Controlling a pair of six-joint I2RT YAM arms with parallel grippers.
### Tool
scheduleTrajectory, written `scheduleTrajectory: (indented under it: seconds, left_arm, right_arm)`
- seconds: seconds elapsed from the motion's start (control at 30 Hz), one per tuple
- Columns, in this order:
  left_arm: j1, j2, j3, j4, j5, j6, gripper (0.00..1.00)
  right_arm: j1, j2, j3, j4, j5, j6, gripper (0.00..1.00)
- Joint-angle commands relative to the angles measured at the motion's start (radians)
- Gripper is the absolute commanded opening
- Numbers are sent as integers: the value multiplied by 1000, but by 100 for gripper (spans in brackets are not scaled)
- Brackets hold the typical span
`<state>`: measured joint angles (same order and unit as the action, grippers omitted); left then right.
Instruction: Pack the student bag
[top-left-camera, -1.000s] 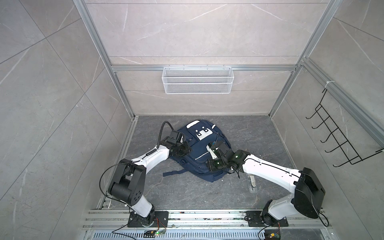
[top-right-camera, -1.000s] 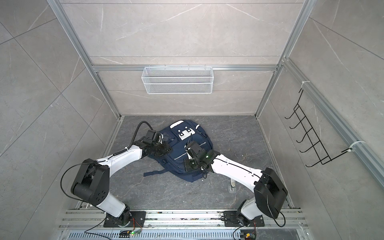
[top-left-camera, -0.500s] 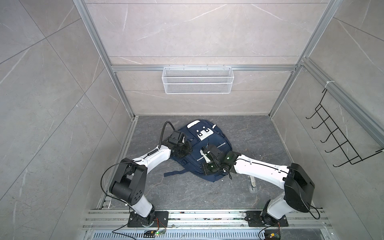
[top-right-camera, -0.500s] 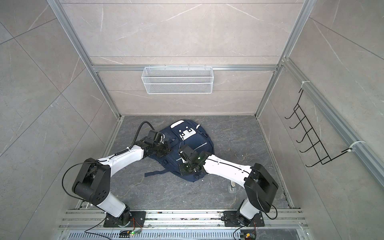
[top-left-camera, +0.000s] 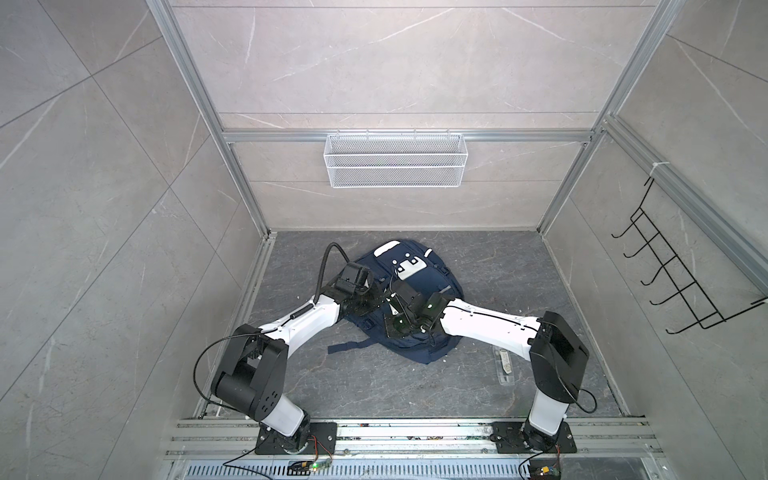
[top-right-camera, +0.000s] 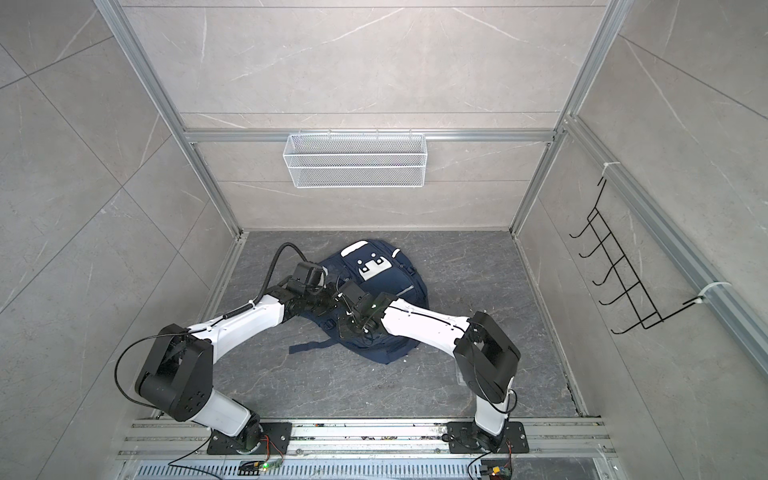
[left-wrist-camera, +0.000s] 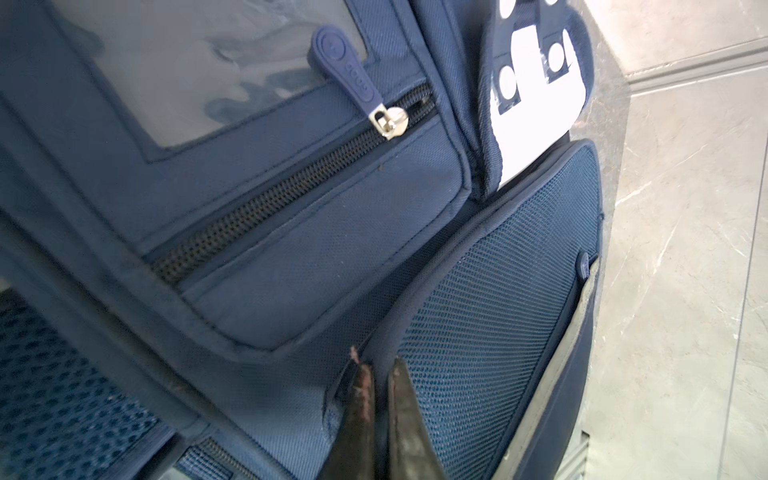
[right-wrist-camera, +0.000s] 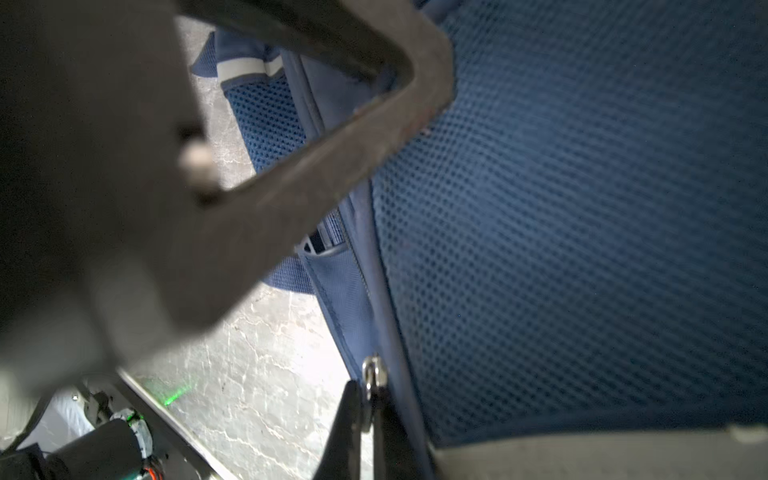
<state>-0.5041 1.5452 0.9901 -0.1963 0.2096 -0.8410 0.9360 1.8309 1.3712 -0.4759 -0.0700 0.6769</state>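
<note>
Mesh and woven cloth: navy student bag (left-wrist-camera: 316, 232)

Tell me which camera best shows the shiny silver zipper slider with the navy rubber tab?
The left wrist view: the silver zipper slider sits close and sharp on the navy fabric backpack. Both top views leave it too small to find; the right wrist view misses it.

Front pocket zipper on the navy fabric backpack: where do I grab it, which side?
On the navy fabric backpack, probably the blue rubber pull tab, not the silver slider: bigger. It lies flat on the clear window pocket, so approach from its rounded free end, pinching its edges.
</note>
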Motion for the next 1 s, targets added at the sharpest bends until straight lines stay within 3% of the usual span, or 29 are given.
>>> scheduleTrajectory:
  seconds: [0.0, 0.17, 0.23, 0.37, 0.47, 0.7, 0.97]
  left_arm:
    - [-26, -59, -22, -5, 35, -12, 0]
    - [13, -65, -34, -28, 16, 16, 0]
    - [36, -51, -30, -28, 27, 27, 0]
    - [70, -13, 3, -46, 36, 56, 0]
    - [90, 14, 22, -45, 43, 63, 0]
    - [104, 79, 61, -26, 71, 65, 0]
    - [133, 110, 94, -34, 78, 85, 0]
  right_arm:
    - [-10, 31, 47, 78, 44, 49, 0]
    - [-44, 18, 13, 120, -9, 51, 1]
    - [-44, 5, 5, 111, -32, 33, 10]
    - [-43, -74, -80, 133, -42, 29, 38]
    - [-45, -155, -155, 131, -35, 28, 48]
    - [-64, -339, -310, 44, 61, 9, 53]
    - [-231, -555, -454, -61, 86, -25, 56]
